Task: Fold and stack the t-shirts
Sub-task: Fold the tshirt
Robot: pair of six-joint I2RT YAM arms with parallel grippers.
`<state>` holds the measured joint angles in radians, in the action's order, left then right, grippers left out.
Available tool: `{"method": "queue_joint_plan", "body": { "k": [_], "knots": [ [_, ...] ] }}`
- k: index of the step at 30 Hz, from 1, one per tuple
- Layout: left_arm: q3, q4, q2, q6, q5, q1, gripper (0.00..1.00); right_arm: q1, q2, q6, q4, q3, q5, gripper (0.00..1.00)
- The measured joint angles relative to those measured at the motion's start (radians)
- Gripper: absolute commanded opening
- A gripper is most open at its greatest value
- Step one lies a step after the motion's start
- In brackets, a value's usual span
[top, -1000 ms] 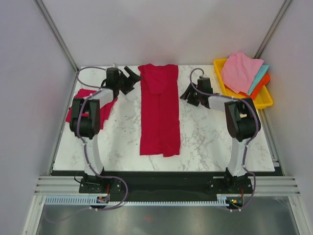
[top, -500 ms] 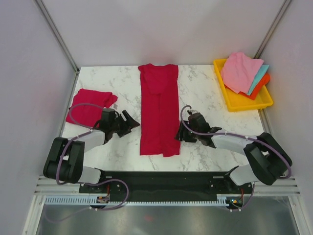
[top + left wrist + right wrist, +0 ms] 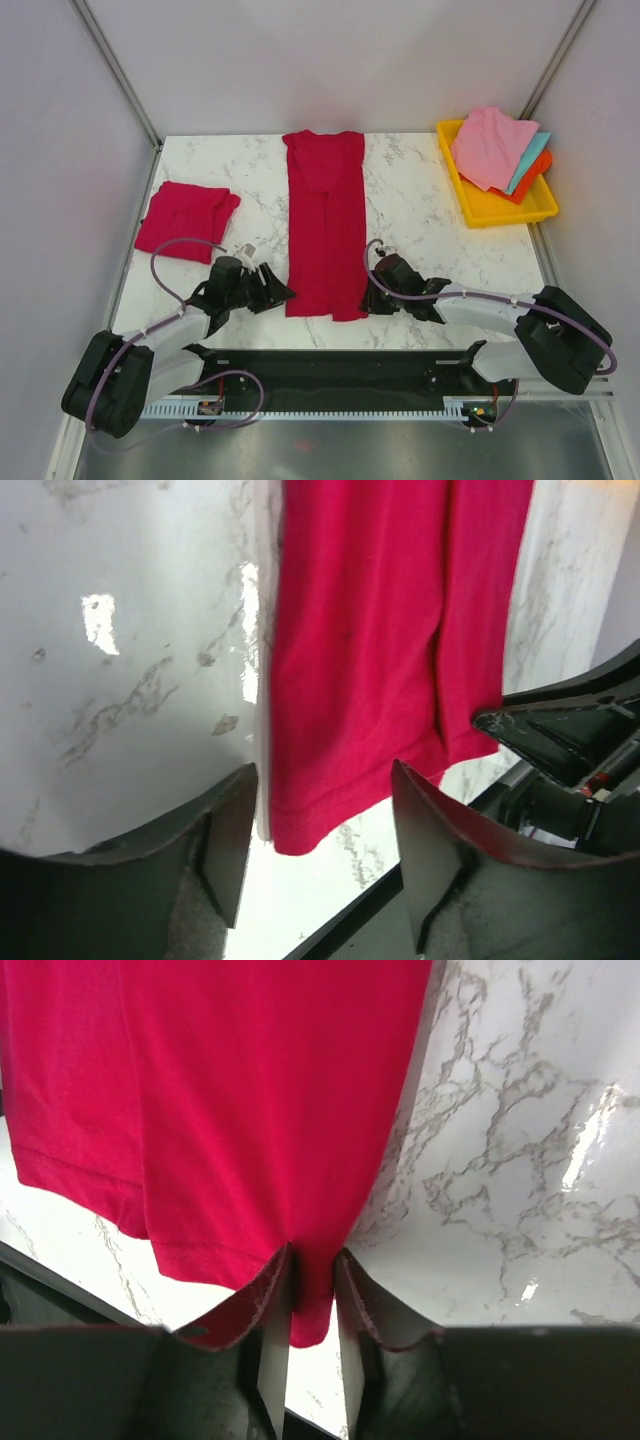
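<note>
**Both tools at the near hem of the long red t-shirt**

A crimson t-shirt [image 3: 325, 225], folded lengthwise into a narrow strip, lies down the middle of the marble bench [image 3: 430, 250], collar at the far edge and hem toward the arm bases. Both arms reach low across the bench to that hem.

The left tool [image 3: 280, 292] sits at the near left corner. In the left wrist view its fingers [image 3: 225, 830] stand wide apart, and the hem corner shows between them. Whether they touch the cloth cannot be told.

The right tool [image 3: 368, 298] is at the near right corner. In the right wrist view its fingers [image 3: 270, 1300] are drawn close together, clamped on a fold of the red hem that fills the narrow gap between them.

A second t-shirt [image 3: 187, 221], folded into a small rectangle, rests near the left edge, well apart from the strip. At the far right corner a yellow tray [image 3: 505, 216] holds a pink cloth [image 3: 492, 145] on top of teal and orange ones.
</note>
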<state>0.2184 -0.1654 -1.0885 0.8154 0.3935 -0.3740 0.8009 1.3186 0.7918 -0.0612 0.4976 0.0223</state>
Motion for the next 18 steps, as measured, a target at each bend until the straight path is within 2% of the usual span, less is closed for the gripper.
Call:
{"method": "queue_joint_plan", "body": {
  "k": [1,4,5,16,17,18],
  "knots": [
    [-0.005,0.0,0.007,0.004,0.002,-0.002,0.59,0.006,0.0,0.006,0.0,-0.002,-0.003,0.27],
    [-0.016,0.02,0.012,0.01,0.0,-0.008,0.44,0.019,-0.002,0.018,-0.001,-0.008,-0.016,0.13],
    [-0.02,0.027,0.011,0.014,0.0,-0.01,0.41,0.02,-0.003,0.023,-0.002,-0.01,-0.02,0.13],
    [0.008,0.027,-0.042,0.026,-0.022,-0.074,0.43,0.022,-0.06,0.023,-0.055,-0.015,-0.043,0.11],
    [0.014,0.029,-0.046,0.028,-0.031,-0.085,0.41,0.022,-0.06,0.023,-0.06,-0.015,-0.043,0.1],
    [0.021,0.031,-0.055,0.03,-0.041,-0.098,0.32,0.022,-0.058,0.023,-0.063,-0.015,-0.043,0.1]
  ]
}}
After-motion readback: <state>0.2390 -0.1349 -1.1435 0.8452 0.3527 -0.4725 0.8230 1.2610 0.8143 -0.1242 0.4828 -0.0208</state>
